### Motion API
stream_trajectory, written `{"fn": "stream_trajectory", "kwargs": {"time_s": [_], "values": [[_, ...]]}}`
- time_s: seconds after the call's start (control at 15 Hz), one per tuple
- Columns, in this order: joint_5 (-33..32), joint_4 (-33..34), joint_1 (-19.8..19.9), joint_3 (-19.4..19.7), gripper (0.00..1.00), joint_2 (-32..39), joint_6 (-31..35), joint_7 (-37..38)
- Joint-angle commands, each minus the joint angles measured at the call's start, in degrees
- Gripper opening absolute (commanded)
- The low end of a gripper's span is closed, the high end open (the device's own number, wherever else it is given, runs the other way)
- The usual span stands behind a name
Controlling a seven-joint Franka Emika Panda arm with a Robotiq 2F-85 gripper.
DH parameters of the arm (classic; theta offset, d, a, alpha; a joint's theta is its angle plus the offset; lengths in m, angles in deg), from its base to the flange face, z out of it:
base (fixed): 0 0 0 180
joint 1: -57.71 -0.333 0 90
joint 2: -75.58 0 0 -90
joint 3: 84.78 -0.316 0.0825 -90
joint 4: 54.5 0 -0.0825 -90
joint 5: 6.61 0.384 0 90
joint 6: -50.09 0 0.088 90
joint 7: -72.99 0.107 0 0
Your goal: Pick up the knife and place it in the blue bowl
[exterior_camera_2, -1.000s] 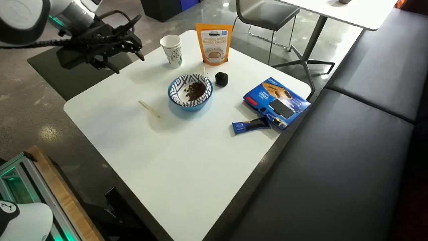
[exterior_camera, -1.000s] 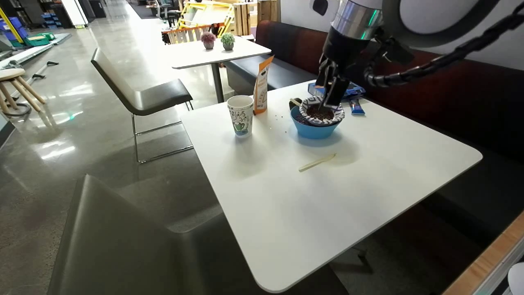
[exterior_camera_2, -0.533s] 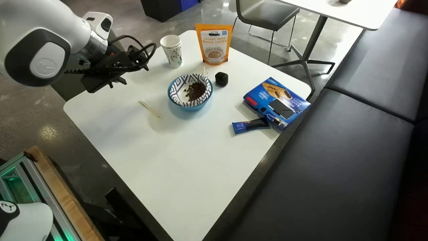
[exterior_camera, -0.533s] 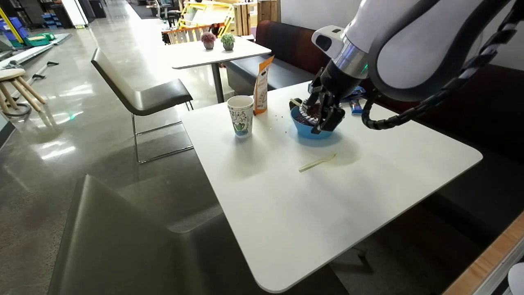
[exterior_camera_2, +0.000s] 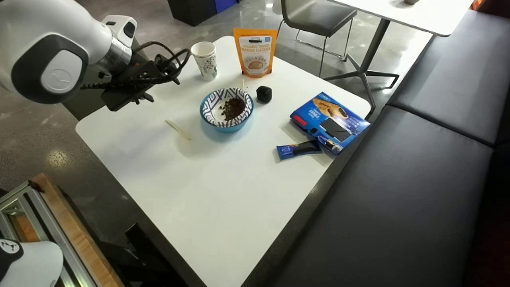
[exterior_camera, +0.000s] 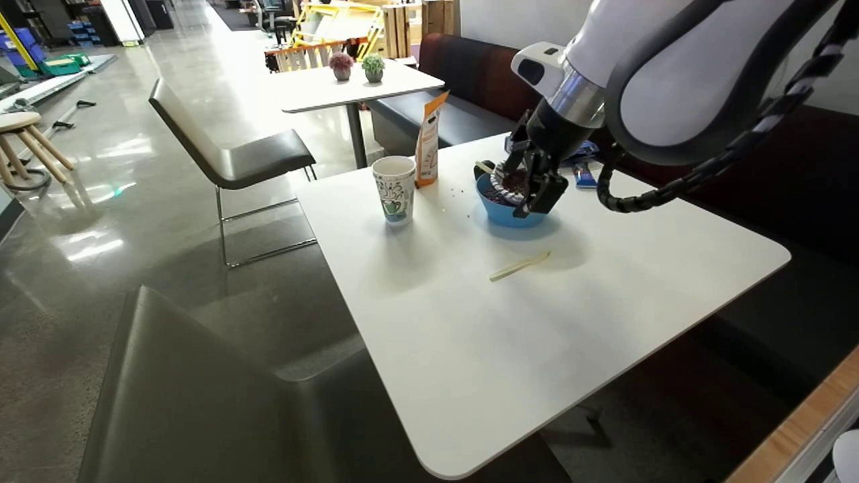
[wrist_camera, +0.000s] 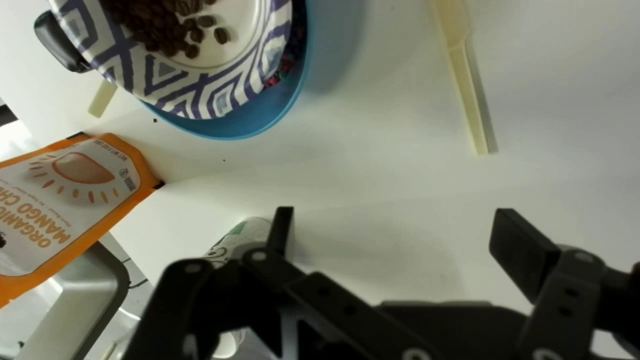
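Worktop (exterior_camera: 470, 349), white: it carries the smaller things below. Robot arm (exterior_camera_2: 75, 52): as I stand watching, it appears lower than a second ago in both exterior views, and scarcely differs from half a second ago. Its jaws are wide apart with nothing between them, the fingertips (wrist_camera: 282, 230) now seeming to point more steeply downward; I take this as the approach settling, the grasp not yet begun. Orange pouch (exterior_camera_2: 255, 54): upright, well off to one side of the jaws. Blue bowl (wrist_camera: 255, 117): beyond the jaws on the pouch's side; a patterned bowl (wrist_camera: 190, 90) of dark beans (wrist_camera: 155, 30) sits in it, which, I judge, leaves little space for the placing. Paper cup (exterior_camera_2: 207, 65): also on the pouch's side, partly hidden by the jaws in the wrist view. Knife (wrist_camera: 462, 80): unmoved, flat, ahead of the jaws, its far end cut off at the wrist view's top edge. Its length runs roughly across their closing direction, so they probably need only advance and descend before gripping.
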State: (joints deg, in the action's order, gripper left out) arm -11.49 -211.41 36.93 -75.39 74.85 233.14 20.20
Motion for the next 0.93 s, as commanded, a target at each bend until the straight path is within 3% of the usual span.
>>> {"fn": "stream_trajectory", "kwargs": {"time_s": [0.0, 0.07, 0.13, 0.2, 0.33, 0.53, 0.6, 0.87], "values": [[-5.7, 2.6, 0.8, 0.6, 1.00, 5.9, 0.7, -4.0], [-10.4, 3.5, 6.9, -4.6, 1.00, 7.2, 0.4, -2.1], [-11.7, 3.8, 7.4, -5.3, 1.00, 8.2, 0.3, -2.0], [-10.3, 4.0, 3.2, -2.3, 1.00, 9.6, 0.9, -4.2], [-13.3, 4.9, 8.0, -8.5, 1.00, 12.4, 0.8, -2.0], [-14.4, 6.2, 10.3, -13.1, 1.00, 15.6, -1.0, -1.8], [-11.7, 6.3, 11.4, -15.3, 1.00, 16.4, -1.4, -4.8], [-15.2, 7.9, 14.6, -17.4, 1.00, 18.2, -3.6, -3.9]]}}
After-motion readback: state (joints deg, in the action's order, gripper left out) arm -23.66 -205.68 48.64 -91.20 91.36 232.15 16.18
